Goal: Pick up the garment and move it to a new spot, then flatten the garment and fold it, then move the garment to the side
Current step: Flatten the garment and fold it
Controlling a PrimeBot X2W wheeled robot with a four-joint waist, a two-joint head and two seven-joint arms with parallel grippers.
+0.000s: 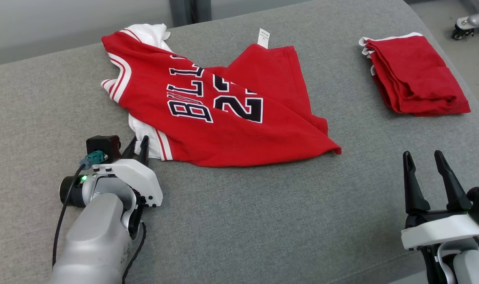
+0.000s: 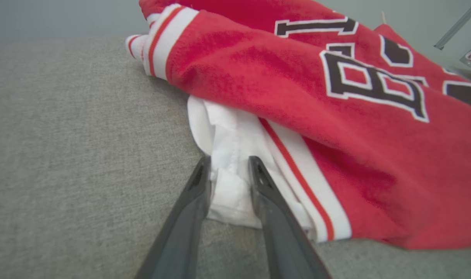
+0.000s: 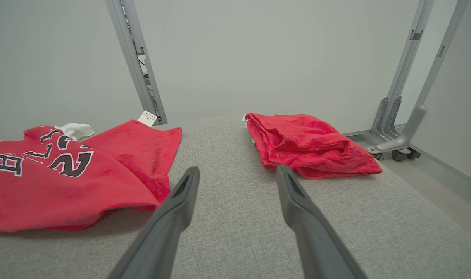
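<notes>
Red jersey [image 1: 223, 118], white hem [image 2: 231, 135] first.
My left gripper [image 2: 228, 166] straddled it for lifting; whether clamped, I couldn't tell.

The red jersey [image 1: 223, 126] bears black, white-edged letters, creased: B and two Ls read plainly, then a number beginning 2. Its white tag [image 1: 264, 38] has print too small to read

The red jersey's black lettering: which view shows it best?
The head view: seen from above, the lettering on the jersey shows most fully. The left wrist view crops it to a close B and pieces; the right wrist view sees it low and slanted.
</notes>
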